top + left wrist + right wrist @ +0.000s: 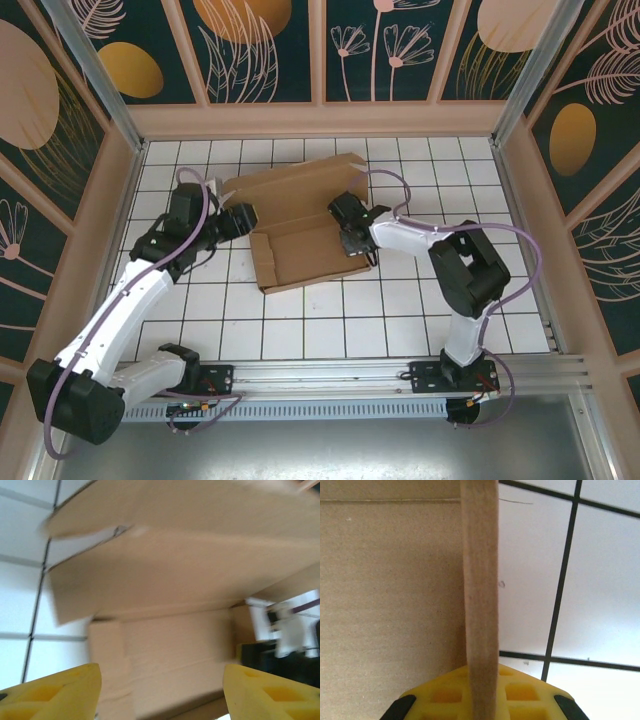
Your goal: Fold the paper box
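Note:
The brown paper box (300,252) lies mid-table as a shallow tray, its wide lid flap (295,185) raised at the back. At its left end my left gripper (243,220) stands open. In the left wrist view the yellow fingertips (60,690) sit wide apart on either side of the box (175,580), which is blurred and lies just beyond the left gripper (160,692). My right gripper (350,235) is at the box's right wall. In the right wrist view that upright wall (481,580) runs edge-on through the right gripper (481,692), which is shut on it.
White tiled table (400,310) with free tiles in front of and to the right of the box. Patterned enclosure walls (320,50) surround it, and an aluminium rail (330,375) carries the arm bases at the near edge. The right arm (285,635) shows past the box.

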{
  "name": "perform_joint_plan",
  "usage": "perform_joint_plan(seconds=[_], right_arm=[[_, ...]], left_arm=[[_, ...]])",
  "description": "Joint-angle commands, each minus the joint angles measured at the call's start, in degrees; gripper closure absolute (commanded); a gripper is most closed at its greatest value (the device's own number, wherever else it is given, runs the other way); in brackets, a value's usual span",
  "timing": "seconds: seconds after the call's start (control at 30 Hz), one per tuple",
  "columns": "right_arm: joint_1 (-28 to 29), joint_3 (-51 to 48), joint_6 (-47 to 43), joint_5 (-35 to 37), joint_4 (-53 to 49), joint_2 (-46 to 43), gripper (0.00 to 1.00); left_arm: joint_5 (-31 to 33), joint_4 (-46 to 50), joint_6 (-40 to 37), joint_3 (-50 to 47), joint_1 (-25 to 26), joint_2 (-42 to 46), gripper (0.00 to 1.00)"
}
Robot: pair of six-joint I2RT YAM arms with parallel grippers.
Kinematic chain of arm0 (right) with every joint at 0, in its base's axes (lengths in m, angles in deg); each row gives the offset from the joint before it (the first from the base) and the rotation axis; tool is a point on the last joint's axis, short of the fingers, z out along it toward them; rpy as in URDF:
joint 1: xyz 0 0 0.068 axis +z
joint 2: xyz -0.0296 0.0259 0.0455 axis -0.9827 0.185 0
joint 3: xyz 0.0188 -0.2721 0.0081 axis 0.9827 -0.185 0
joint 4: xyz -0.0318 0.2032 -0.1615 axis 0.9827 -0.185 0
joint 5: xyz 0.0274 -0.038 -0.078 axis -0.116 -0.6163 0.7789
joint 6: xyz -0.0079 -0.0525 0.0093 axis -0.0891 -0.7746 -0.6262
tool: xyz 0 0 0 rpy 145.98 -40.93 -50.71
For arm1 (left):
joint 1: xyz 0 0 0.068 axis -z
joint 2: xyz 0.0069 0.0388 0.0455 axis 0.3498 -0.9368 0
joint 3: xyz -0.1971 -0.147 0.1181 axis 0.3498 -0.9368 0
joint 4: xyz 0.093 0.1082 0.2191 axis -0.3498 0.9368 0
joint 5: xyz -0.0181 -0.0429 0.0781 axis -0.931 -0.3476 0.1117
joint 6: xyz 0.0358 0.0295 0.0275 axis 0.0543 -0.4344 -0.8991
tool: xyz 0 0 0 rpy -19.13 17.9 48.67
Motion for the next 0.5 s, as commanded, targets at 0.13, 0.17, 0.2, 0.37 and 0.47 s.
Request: perform_joint_plan(seconds=[0.13,0.17,0.2,0.37,0.47], right_arm=[[-0.2,-6.8,5.7,-2.6,8.1,-4.0,1.00],[-0.2,-7.4,5.9,-3.1,8.7,-4.0,1.00],[-0.2,-8.0,6.0,-3.8,9.4,-4.0,1.00],[0.3,-9.3,6.3,-5.0,10.8,-3.7,1.00],[0.5,-10.0,6.3,-5.4,11.6,-3.8,1.00]], left_arm=[[-1.3,-0.4,6.7,-15.3,0.7,3.9,0.43],[-4.0,-3.5,6.7,-16.7,0.7,3.8,0.44],[-5.9,-6.9,6.8,-18.2,0.8,3.3,0.46],[-4.5,-11.6,5.2,-18.9,0.9,-4.1,0.49],[-4.6,-14.3,4.7,-18.8,0.9,-7.7,0.50]])
